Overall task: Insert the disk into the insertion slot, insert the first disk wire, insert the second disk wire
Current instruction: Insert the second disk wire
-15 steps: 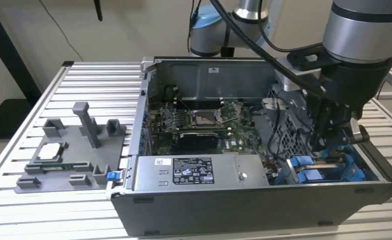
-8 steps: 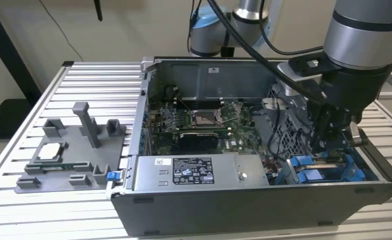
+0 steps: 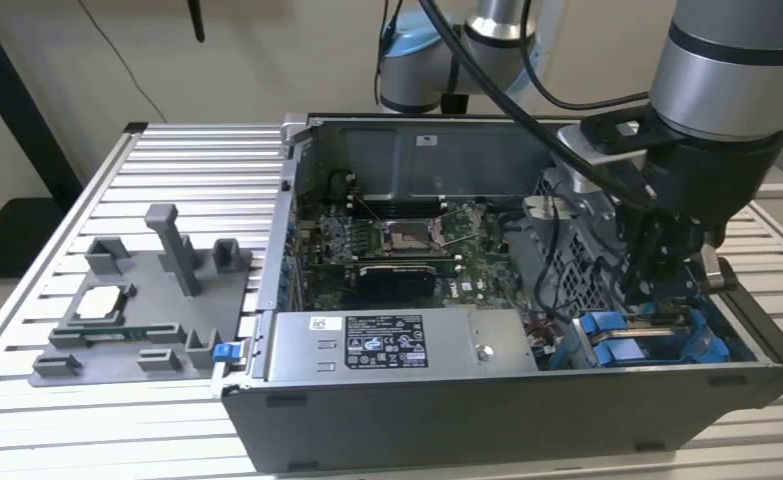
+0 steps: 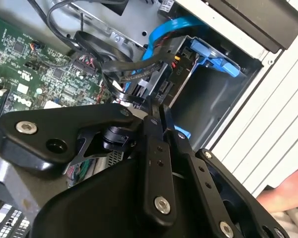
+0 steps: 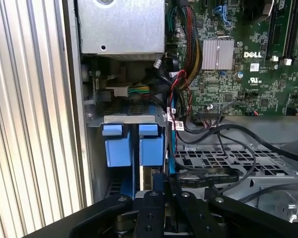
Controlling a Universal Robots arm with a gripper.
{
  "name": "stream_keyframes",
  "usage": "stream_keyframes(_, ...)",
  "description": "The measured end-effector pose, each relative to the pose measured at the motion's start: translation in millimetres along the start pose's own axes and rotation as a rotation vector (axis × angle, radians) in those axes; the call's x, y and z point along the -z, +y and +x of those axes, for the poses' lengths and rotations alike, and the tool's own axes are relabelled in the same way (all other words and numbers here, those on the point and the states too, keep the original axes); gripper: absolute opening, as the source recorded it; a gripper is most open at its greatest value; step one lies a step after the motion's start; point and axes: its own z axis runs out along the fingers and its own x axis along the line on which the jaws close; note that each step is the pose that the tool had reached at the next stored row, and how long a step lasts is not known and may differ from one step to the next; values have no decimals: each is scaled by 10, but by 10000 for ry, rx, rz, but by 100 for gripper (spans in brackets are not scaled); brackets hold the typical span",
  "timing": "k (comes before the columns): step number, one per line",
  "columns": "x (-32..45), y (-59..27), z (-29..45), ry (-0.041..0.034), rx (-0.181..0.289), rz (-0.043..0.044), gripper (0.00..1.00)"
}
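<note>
Jaws [image 5: 156, 186] pressed together above blue-fitted insertion slot [image 5: 134, 144], second wrist view adds a hand [image 4: 288, 191] beside the case [image 4: 248, 106].

Slatted aluminium table [image 3: 164, 150]: computer case [image 3: 498, 410], grey fixture [image 3: 138, 330].

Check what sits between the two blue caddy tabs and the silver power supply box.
In the first wrist view, a grey metal bracket lies just past the blue caddy tabs. Beyond it, a white connector with coloured wires sits below the power supply box.

One computer case [image 3: 498, 400], two blue caddy tabs [image 5: 134, 144], one grey fixture tray [image 3: 138, 300], one arm [image 3: 725, 120].
</note>
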Motion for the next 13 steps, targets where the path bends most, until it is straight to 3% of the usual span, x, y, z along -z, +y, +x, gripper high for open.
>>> stream_keyframes(5,-34,-33,-1,-10,-1,-1,0)
stream_keyframes(9,-64,-149,-1,-11,-1,-14,0)
stream_keyframes(13,-69,-174,39,-11,8,-19,0)
